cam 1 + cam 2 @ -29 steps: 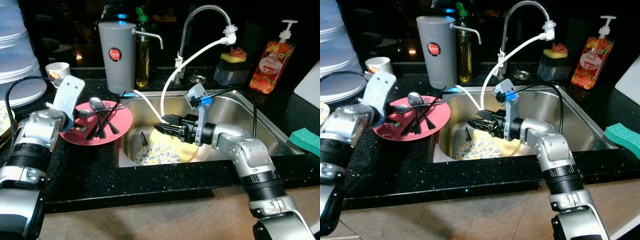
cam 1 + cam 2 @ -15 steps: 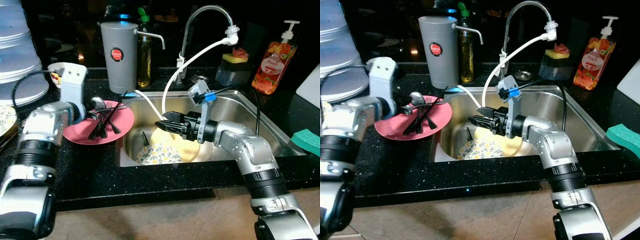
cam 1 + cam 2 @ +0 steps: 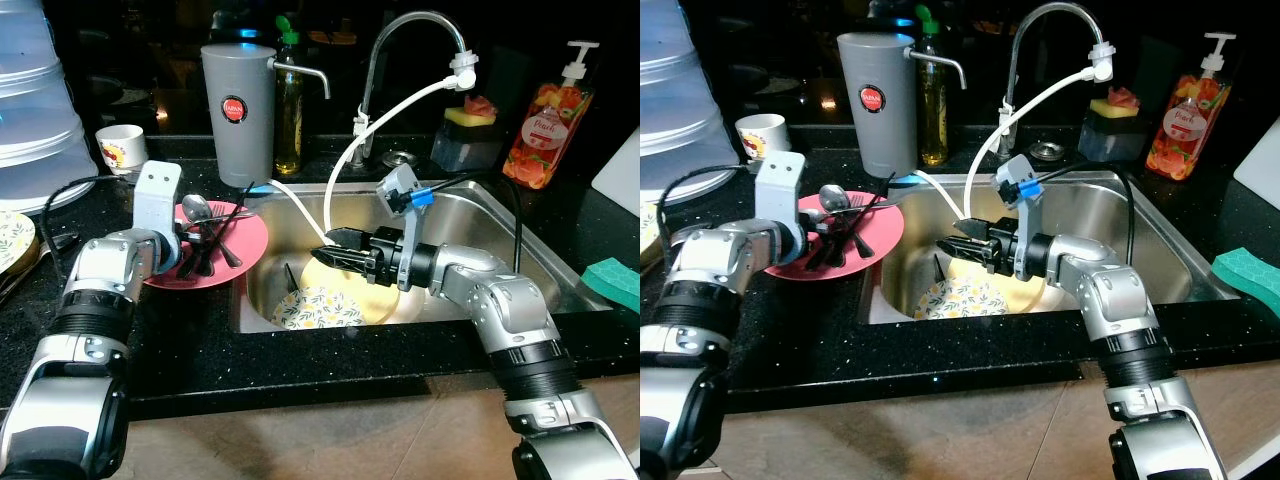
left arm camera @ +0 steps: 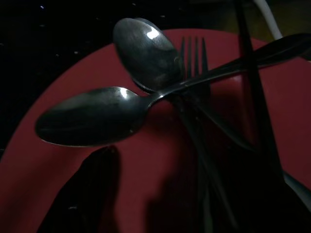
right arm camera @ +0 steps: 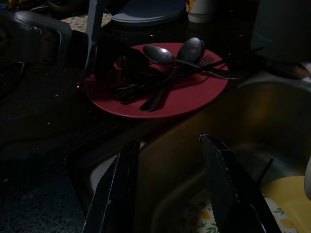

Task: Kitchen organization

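Observation:
A red plate (image 3: 228, 262) lies on the black counter left of the sink and holds two spoons (image 4: 92, 115), a fork (image 4: 193, 53) and dark-handled cutlery. My left gripper (image 3: 192, 256) is low over the plate's near left part, close to the cutlery, and looks open with nothing held. One of its dark fingers (image 4: 87, 194) lies over the red surface. My right gripper (image 3: 334, 250) hovers open over the steel sink (image 3: 545, 262), pointing toward the red plate. Below it lie a yellow plate (image 3: 355, 290) and a floral plate (image 3: 312, 308).
A grey water dispenser (image 3: 237, 110), a green-capped bottle (image 3: 287, 100) and a tap (image 3: 412, 28) with a white hose stand behind the sink. A soap bottle (image 3: 545, 125), sponge holder (image 3: 468, 130) and green sponge (image 3: 612, 280) are on the right. A cup (image 3: 120, 148) and stacked containers (image 3: 30, 110) are on the left.
My left arm has swung round and come down, bringing its gripper low over the red plate beside the cutlery. The right gripper has stayed over the sink.

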Controlling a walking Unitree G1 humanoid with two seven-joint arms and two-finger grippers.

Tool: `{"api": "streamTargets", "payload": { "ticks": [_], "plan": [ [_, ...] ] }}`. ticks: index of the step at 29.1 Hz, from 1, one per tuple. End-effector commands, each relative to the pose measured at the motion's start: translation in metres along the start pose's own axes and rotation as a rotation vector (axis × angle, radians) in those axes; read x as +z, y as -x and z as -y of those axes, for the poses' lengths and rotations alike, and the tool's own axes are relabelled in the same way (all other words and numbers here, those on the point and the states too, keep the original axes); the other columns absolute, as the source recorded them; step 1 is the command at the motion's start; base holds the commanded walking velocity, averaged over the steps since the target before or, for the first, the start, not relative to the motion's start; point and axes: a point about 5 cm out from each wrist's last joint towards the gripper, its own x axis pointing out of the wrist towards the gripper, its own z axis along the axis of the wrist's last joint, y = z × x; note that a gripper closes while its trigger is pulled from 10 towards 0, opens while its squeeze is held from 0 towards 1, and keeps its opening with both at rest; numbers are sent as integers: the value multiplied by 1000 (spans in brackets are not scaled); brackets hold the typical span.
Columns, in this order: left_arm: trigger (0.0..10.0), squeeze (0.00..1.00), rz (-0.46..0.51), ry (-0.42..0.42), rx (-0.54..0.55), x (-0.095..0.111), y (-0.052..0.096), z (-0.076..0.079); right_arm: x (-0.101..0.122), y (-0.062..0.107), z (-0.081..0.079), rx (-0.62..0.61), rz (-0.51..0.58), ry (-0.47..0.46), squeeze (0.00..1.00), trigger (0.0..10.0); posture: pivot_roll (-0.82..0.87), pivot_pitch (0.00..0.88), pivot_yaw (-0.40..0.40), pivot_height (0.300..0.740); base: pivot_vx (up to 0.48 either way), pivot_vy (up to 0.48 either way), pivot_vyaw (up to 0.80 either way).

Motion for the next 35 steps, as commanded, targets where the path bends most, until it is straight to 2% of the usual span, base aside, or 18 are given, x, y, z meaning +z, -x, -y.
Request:
{"api": "streamTargets", "payload": {
  "ticks": [1, 3, 4, 5, 6, 11, 15, 22, 24, 25, 27, 28, 29, 31, 35],
  "plan": [
    [10000, 965, 14, 25, -41, 3, -4, 7, -1, 1, -1, 2, -2, 2, 0, 10000, 46, 41, -10, 740, 0, 0, 0],
    [10000, 965, 14, 25, -41, 3, -4, 7, -1, 1, -1, 2, -2, 2, 0, 10000, 46, 41, -10, 740, 0, 0, 0],
    [10000, 0, 41, -8, -50, 8, -4, 11, -1, 2, -2, 7, 2, 3, 0, 10000, 43, 35, -7, 740, 0, 0, 0],
    [10000, 0, 41, -8, -50, 8, -4, 11, -1, 2, -2, 7, 2, 3, 0, 10000, 43, 35, -7, 740, 0, 0, 0],
    [10000, 0, 48, -46, -45, 12, -3, 13, 0, 3, -2, 14, 6, 2, 0, 10000, 43, 33, -5, 740, 0, 0, 0],
    [10000, 0, 57, -129, 1, 20, 0, 12, 0, 4, -3, 20, 13, -2, 0, 10000, 44, 26, -4, 740, 0, 0, 0],
    [10000, 0, 1, -122, -6, 13, -3, 11, -1, 4, -3, 22, 15, -9, 0, 10000, 45, 20, -2, 740, 0, 0, 0],
    [10000, 0, -28, -112, 4, 7, -5, 9, -2, 4, -3, 21, 16, -14, 0, 10000, 44, 20, 0, 740, 0, 0, 0],
    [10000, 0, -44, -79, 2, 2, -6, 7, -2, 5, -2, 20, 13, -14, 0, 10000, 44, 20, 0, 740, 0, 0, 0],
    [9176, 0, -54, -37, -10, -2, -8, 7, -3, 5, -2, 20, 11, -15, 0, 10000, 45, 24, 0, 740, 0, 0, 0],
    [9176, 0, -58, -14, -21, -3, -8, 7, -2, 5, -2, 21, 11, -15, 0, 10000, 45, 24, 0, 740, 0, 0, 0],
    [1882, 0, -60, 9, -26, -5, -9, 7, -2, 5, -2, 21, 11, -15, 0, 10000, 45, 24, 0, 740, 0, 0, 0],
    [0, 0, -64, 21, -28, -6, -9, 6, -2, 5, -2, 21, 11, -15, 0, 10000, 45, 24, 0, 740, 0, 0, 0],
    [0, 0, -71, 65, -45, -9, -10, 7, -2, 5, -2, 20, 9, -15, 0, 10000, 43, 27, 0, 740, 0, 0, 0],
    [0, 0, -84, 61, -36, -12, -10, 5, -2, 5, -1, 21, 8, -16, 0, 10000, 43, 29, -2, 740, 0, 0, 0]
  ]
}}
